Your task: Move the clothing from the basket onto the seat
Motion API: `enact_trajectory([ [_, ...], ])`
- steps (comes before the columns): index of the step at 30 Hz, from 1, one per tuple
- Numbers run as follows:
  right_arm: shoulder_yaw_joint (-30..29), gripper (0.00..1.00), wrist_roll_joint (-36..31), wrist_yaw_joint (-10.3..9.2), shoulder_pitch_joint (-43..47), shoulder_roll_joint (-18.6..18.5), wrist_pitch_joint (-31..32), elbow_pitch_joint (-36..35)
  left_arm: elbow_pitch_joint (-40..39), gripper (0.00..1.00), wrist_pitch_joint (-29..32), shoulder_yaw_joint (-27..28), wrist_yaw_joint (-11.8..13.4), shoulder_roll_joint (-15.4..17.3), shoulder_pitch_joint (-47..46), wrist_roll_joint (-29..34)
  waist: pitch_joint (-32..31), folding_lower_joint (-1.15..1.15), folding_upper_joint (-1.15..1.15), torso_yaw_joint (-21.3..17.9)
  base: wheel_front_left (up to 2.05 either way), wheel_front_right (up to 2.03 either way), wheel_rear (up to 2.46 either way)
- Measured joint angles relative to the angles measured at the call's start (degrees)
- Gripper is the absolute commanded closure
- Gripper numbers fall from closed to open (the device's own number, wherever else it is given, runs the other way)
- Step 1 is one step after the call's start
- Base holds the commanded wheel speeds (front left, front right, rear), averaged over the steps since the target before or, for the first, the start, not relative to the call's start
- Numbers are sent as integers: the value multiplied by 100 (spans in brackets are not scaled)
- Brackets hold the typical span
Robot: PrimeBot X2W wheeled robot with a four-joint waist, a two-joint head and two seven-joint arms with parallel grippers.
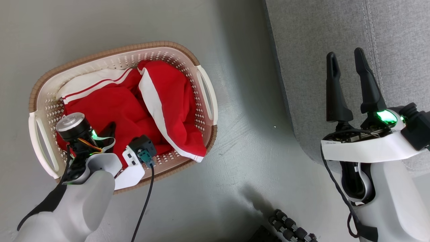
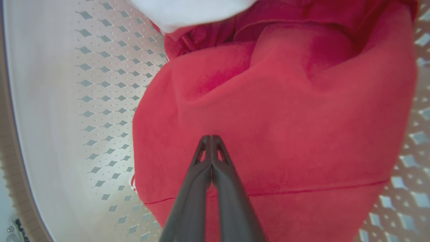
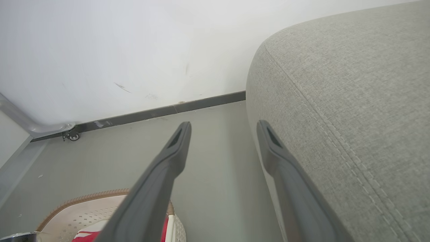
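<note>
Red clothing [image 1: 161, 97] with white trim lies heaped in the cream basket [image 1: 111, 55] on the floor [image 1: 252, 134]. My left gripper [image 2: 211, 139], fingers pressed together, rests tip-down on the cloth; I cannot tell whether any is pinched. My right gripper [image 1: 345, 53] hangs spread and empty over the grey seat [image 1: 336, 27]

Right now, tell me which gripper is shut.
The left gripper, closed tip to tip against the red clothing; the right gripper stands wide open.

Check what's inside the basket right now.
Red clothing with white trim lies piled in the basket, and the left tool is shut against it. Most of the bottom is covered by fabric, so anything beneath cannot be seen.
</note>
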Motion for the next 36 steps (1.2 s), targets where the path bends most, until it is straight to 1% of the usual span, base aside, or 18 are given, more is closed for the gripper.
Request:
enact_trajectory([
  [7,10,0,15,0,-10,0,-3,125,181,100,-76,40,35,11,-9,-51,-16,0,0,-7,0,0,0],
  [14,-2,0,18,0,-124,-1,-52,211,163,100,-187,246,219,-149,-125,-287,-72,0,0,19,0,0,0],
  [16,-1,0,24,0,-125,-1,-52,234,159,100,-253,289,226,-159,-124,-348,-82,0,0,25,0,0,0],
  [20,-7,0,48,0,-127,-1,-53,293,92,100,-335,386,352,-222,-125,-449,-127,0,0,58,0,0,0],
  [21,-18,0,47,0,-127,-1,-58,318,0,100,-344,403,424,-355,-125,-482,-162,0,0,81,0,0,0],
  [24,-25,0,47,0,-128,-1,-60,350,-104,100,-428,403,454,-531,-125,-522,-221,0,0,125,0,0,0],
  [32,-100,0,5,0,-128,-2,-60,442,-308,100,-781,683,628,-627,-116,-911,-377,0,0,256,0,0,0],
  [34,-162,0,-5,0,-129,-3,-60,448,-403,100,-922,792,761,-649,-104,-1015,-413,0,0,294,0,0,0],
  [36,-205,0,-25,0,-129,-3,-60,458,-506,100,-1072,909,829,-651,-85,-1150,-448,0,0,332,0,0,0],
])
